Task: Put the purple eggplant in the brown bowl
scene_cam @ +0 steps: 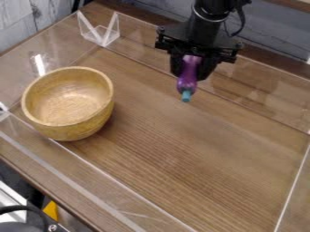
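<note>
The purple eggplant (188, 77) hangs stem-end down above the wooden table, its teal cap at the bottom. My black gripper (191, 63) is shut on its upper part, coming down from the arm at the top of the view. The brown bowl (69, 102) sits at the left of the table with nothing inside, well apart from the eggplant and to its lower left.
A clear plastic wall (145, 213) runs around the table's edges. A clear folded plastic stand (100, 30) sits at the back left behind the bowl. Bare wood (206, 154) spreads across the table right of the bowl.
</note>
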